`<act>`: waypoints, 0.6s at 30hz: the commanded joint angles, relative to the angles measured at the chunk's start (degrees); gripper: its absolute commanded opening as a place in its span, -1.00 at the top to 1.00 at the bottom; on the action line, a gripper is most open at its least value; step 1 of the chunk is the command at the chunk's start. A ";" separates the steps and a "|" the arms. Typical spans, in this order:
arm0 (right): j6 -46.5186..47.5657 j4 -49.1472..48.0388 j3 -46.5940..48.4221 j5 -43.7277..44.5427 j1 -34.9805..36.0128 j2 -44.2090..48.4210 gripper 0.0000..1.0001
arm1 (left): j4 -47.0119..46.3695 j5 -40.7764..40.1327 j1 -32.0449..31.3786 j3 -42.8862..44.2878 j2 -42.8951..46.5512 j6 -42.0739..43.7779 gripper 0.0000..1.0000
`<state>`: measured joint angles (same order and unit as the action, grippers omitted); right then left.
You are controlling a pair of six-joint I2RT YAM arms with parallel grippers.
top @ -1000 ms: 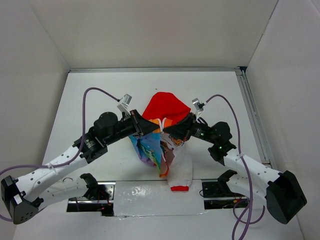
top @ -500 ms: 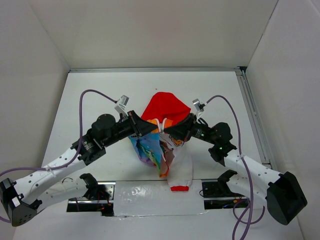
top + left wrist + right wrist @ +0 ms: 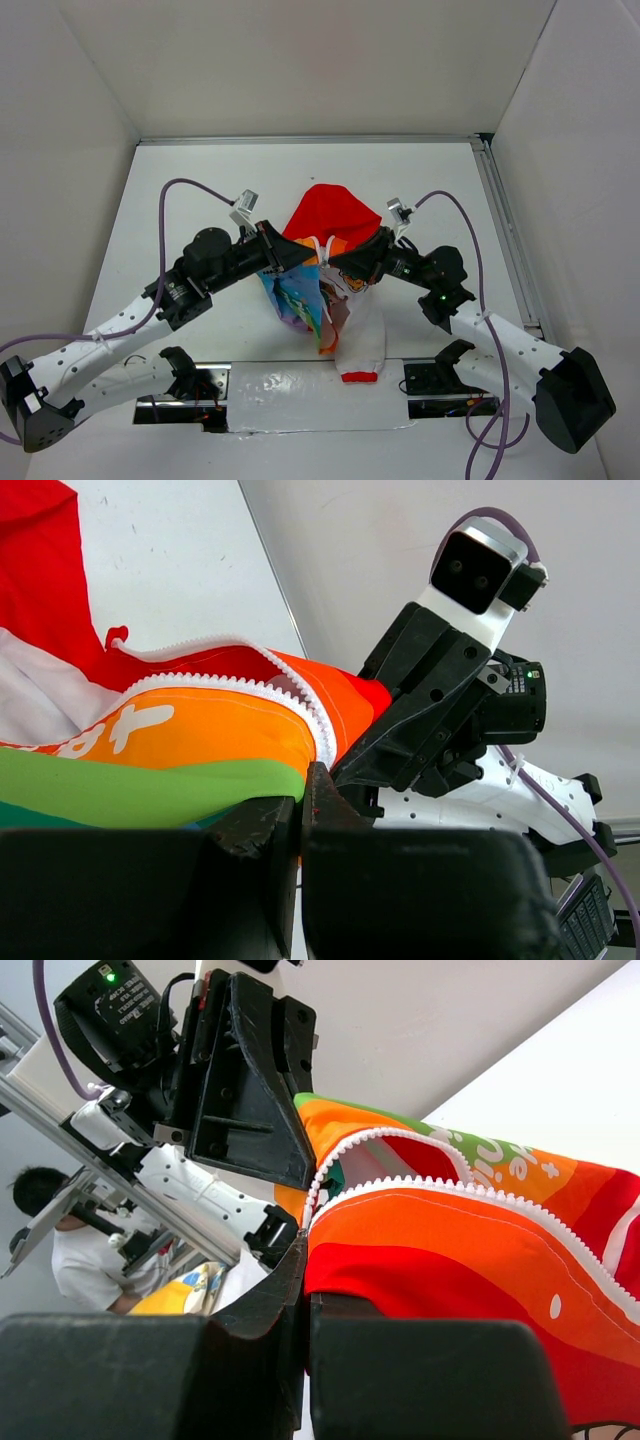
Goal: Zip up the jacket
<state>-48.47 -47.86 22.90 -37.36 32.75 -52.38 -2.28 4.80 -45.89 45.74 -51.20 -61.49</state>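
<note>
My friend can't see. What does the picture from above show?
Seen from above, two robot arms pinch a little rainbow jacket between them, the left fingers and right fingers each shut on one side of its open front. Its red hood spreads behind them over the white table.

A white table (image 3: 190,180) is enclosed by plain white walls (image 3: 320,60) on three sides. A metal rail (image 3: 507,235) is fitted along its right edge.
</note>
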 commanded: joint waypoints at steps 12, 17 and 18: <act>0.74 -2.07 0.04 -0.96 0.12 0.61 1.00 | -5.54 0.30 0.10 0.94 1.19 1.11 1.00; 0.48 -1.80 -0.13 -0.61 0.03 0.70 1.00 | -5.80 0.56 0.10 0.85 0.93 1.20 1.00; 0.39 -1.98 -0.31 -0.52 0.03 0.79 1.00 | -5.80 0.74 0.10 0.85 0.67 1.03 1.00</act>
<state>-48.31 -47.29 22.90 -37.74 32.75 -52.36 -3.90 4.82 -45.89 45.74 -51.16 -61.47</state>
